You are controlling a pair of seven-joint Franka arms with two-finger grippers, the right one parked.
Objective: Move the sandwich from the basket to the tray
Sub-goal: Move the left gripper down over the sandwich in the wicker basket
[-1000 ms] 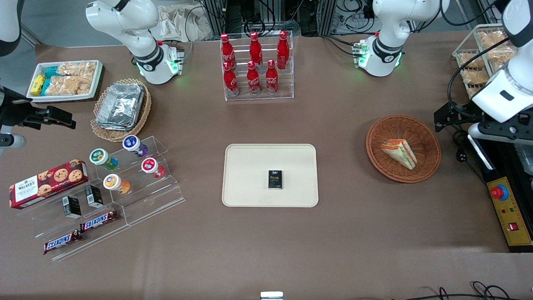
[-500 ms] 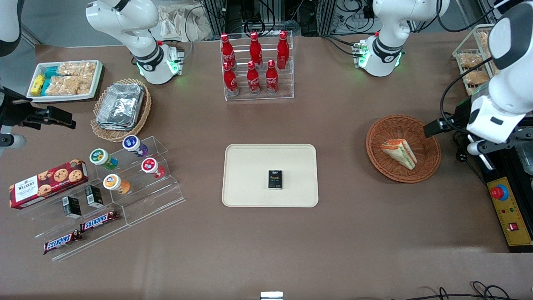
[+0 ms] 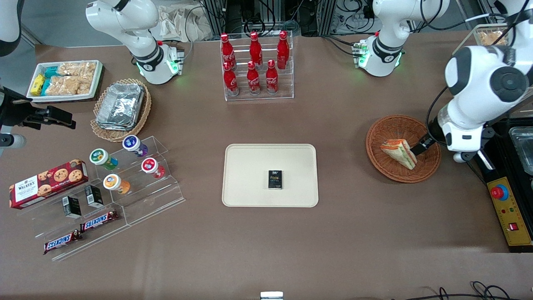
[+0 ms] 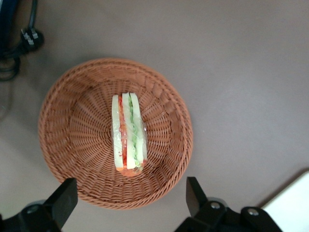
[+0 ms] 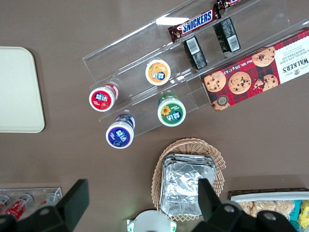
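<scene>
in the front view the sandwich (image 3: 399, 153) is lying on its side in the basket (image 3: 429, 166), toward the working arm's end of the table from the tray (image 3: 250, 158), which is holding only a small black box (image 3: 275, 179). the gripper (image 3: 419, 146) is hanging over the basket, beside the sandwich.

in the left wrist view the gripper (image 4: 130, 199) is spreading its fingers (image 4: 63, 200) wide and gripping nothing, apparently to straddle the sandwich (image 4: 128, 131) in the basket (image 4: 72, 130).

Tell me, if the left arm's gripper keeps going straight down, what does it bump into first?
Probably the sandwich in the basket. The open gripper hangs above them, pointing down, though it sits nearer the rim, so wicker could come first.
</scene>
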